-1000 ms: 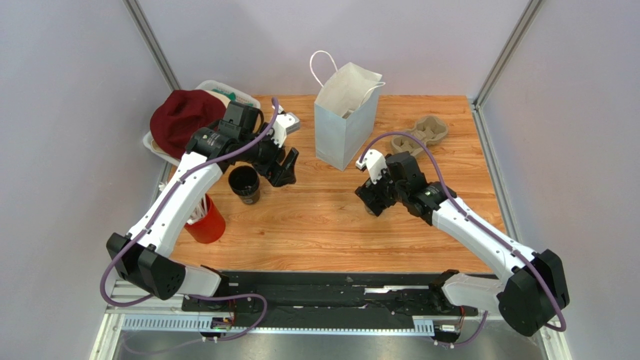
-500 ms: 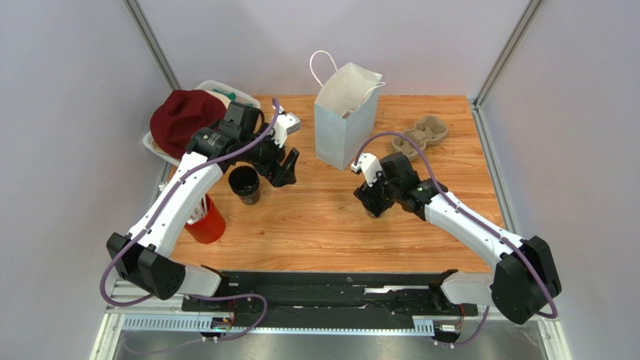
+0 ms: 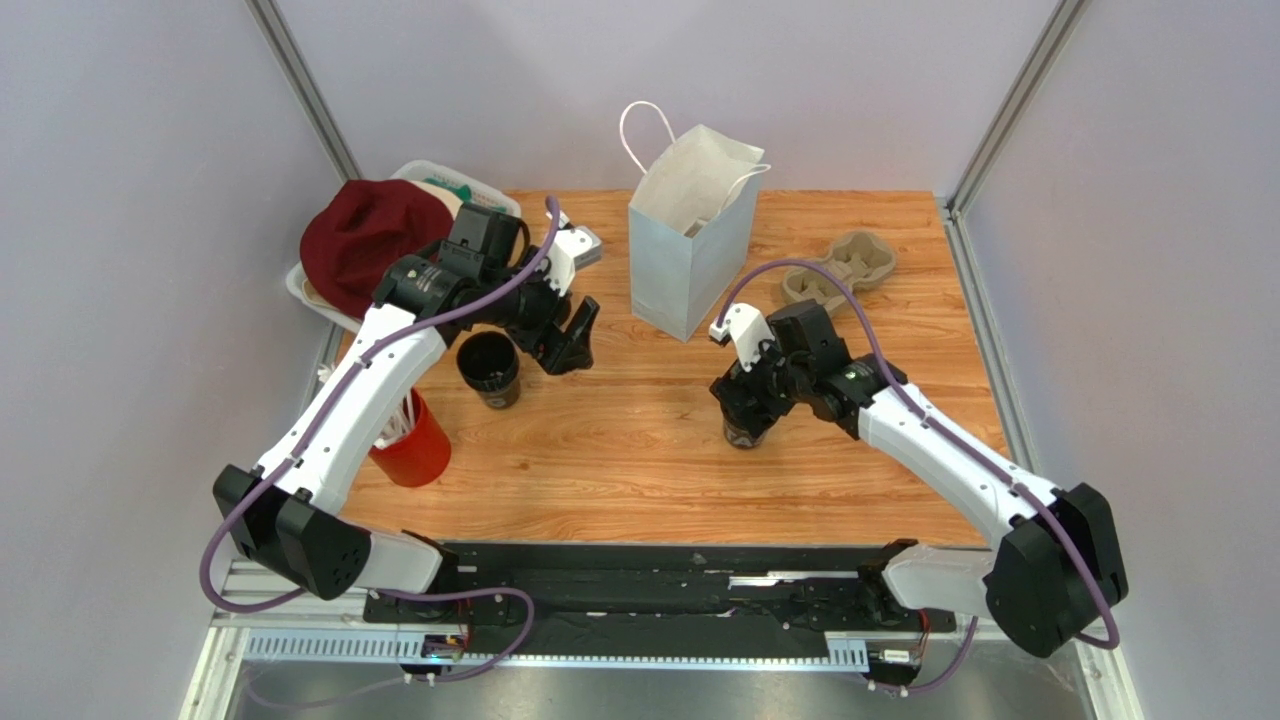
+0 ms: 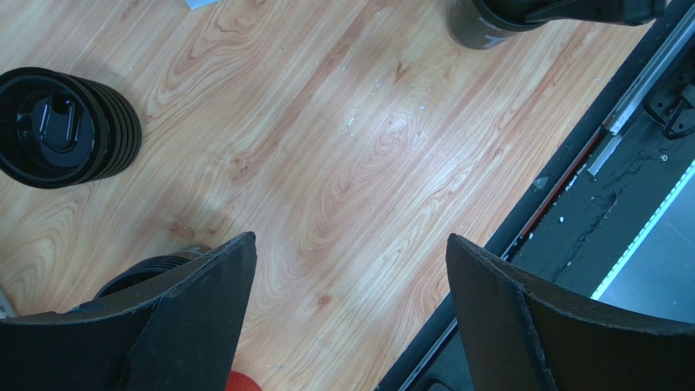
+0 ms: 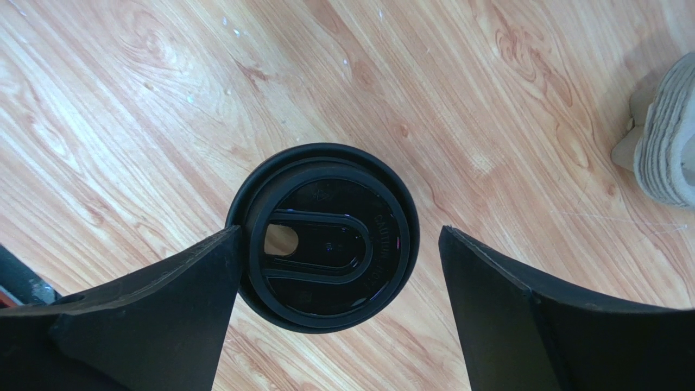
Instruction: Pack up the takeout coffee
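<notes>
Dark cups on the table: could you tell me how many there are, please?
2: a lidded cup within the right tool, an open cup beside the left tool. Others may be hidden.

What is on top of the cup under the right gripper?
A black lid covers the cup; its small sip hole shows brown, the contents otherwise hidden.

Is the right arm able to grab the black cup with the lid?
Probably yes. The right gripper hangs right over the lidded cup, jaws open on either side, with nothing seen in between.
</notes>
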